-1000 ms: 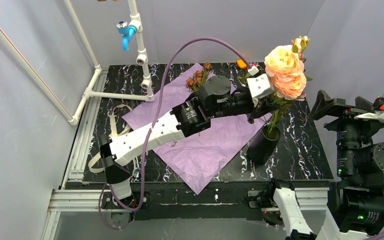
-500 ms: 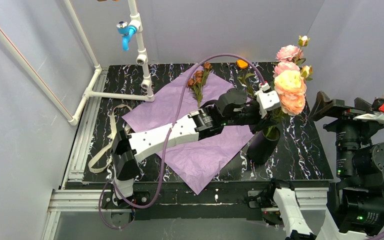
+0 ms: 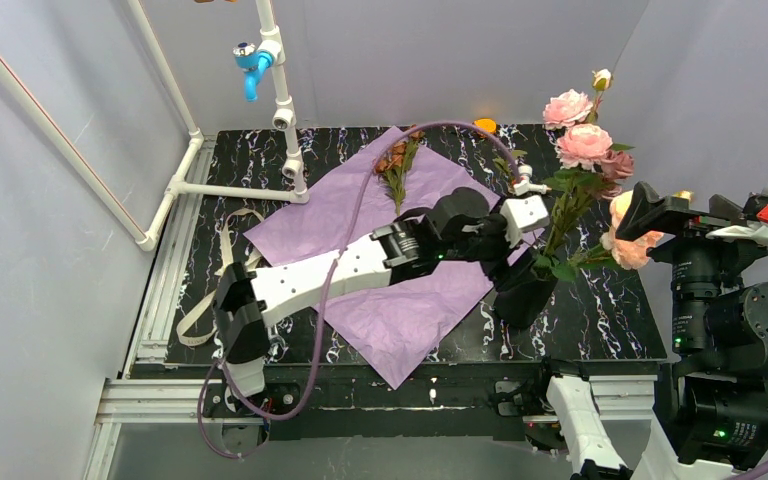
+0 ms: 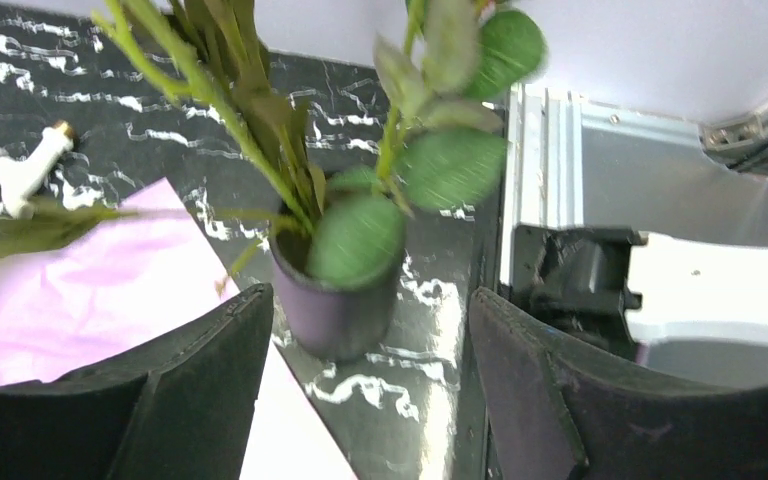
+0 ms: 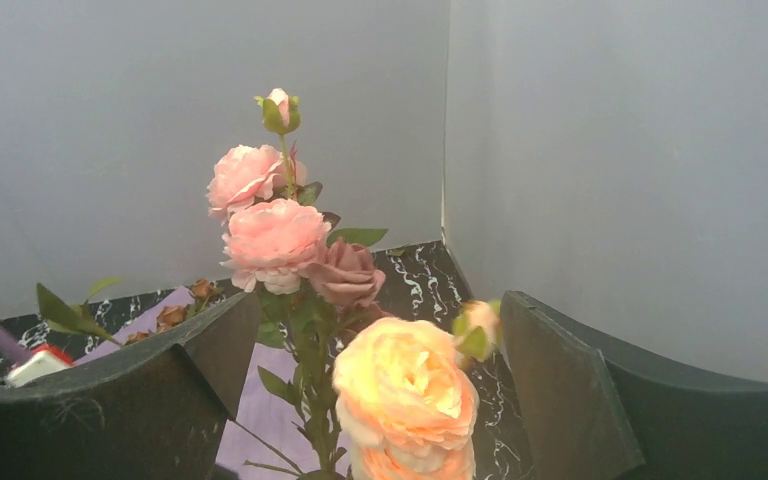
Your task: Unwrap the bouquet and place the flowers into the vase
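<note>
Stems dropped into the vase (image 3: 522, 295) as the left end effector (image 3: 515, 255) opened.
One rusty brown sprig (image 3: 397, 165) lay on the lilac paper (image 3: 400, 290). The left jaws stood apart beside the vase. The peach rose (image 3: 628, 240) sagged toward the right end effector (image 5: 380, 310), whose jaws were also apart. Backing straight off, clear of leaves, looked wisest.

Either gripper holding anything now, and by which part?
Nothing held. Left gripper is open, with the flowers standing free in the vase; right gripper is open and empty.
</note>
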Robot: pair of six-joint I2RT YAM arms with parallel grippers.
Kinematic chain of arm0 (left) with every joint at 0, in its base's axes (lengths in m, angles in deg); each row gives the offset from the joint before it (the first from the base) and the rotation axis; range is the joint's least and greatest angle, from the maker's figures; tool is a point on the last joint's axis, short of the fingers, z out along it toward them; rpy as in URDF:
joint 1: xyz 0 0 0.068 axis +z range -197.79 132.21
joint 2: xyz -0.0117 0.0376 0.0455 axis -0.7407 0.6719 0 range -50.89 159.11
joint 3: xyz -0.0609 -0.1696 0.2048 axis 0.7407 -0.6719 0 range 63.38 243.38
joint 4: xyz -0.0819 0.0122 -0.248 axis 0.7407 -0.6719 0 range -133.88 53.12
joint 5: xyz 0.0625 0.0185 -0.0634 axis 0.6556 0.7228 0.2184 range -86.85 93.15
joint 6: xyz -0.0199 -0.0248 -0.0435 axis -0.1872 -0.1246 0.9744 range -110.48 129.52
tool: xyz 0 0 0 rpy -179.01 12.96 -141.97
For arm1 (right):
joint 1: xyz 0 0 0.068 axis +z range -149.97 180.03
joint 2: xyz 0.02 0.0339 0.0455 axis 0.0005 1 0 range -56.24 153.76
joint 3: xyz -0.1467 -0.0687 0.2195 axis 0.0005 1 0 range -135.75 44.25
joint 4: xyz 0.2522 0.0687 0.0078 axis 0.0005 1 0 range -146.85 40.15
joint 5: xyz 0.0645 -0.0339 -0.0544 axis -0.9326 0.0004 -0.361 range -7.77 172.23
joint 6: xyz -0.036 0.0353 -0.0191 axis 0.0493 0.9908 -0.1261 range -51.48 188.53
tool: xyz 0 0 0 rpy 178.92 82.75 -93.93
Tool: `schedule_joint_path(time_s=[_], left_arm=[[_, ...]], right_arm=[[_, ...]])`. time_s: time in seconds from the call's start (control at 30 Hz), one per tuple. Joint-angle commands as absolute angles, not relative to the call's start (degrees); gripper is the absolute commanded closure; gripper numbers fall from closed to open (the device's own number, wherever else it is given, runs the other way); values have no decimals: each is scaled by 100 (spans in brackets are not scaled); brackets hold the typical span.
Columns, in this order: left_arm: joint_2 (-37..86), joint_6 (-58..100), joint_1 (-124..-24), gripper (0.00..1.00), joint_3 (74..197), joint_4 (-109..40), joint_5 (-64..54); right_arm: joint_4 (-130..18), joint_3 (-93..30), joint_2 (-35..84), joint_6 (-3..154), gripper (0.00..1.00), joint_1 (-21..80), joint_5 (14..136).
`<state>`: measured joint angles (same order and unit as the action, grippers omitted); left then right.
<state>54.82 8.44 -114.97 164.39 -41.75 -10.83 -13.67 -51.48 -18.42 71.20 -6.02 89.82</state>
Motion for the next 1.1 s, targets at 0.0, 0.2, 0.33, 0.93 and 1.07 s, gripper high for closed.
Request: schedule_joint_path(time_s=[0.0, 0.2, 0.33, 0.93, 1.07], left_arm=[[4272, 832, -11458, 29, 15709, -4148, -1059], [3057, 767, -11341, 27, 14786, -4325, -734], [2634, 1018, -10853, 27, 14594, -4812, -393], [6293, 1928, -8539, 27, 17742, -7318, 1092], [7347, 1809, -8327, 28, 18520, -7423, 1072]], right_arm=[[-1642, -5103, -1747, 7124, 0, -639, 9108], [-1748, -5085, -1718, 7208, 0, -630, 9110], [-1830, -5076, -1660, 7239, 0, -630, 9089], [-1974, -5129, -1273, 7063, 0, -626, 9213], [-1987, -5210, -1165, 6928, 0, -621, 9333]])
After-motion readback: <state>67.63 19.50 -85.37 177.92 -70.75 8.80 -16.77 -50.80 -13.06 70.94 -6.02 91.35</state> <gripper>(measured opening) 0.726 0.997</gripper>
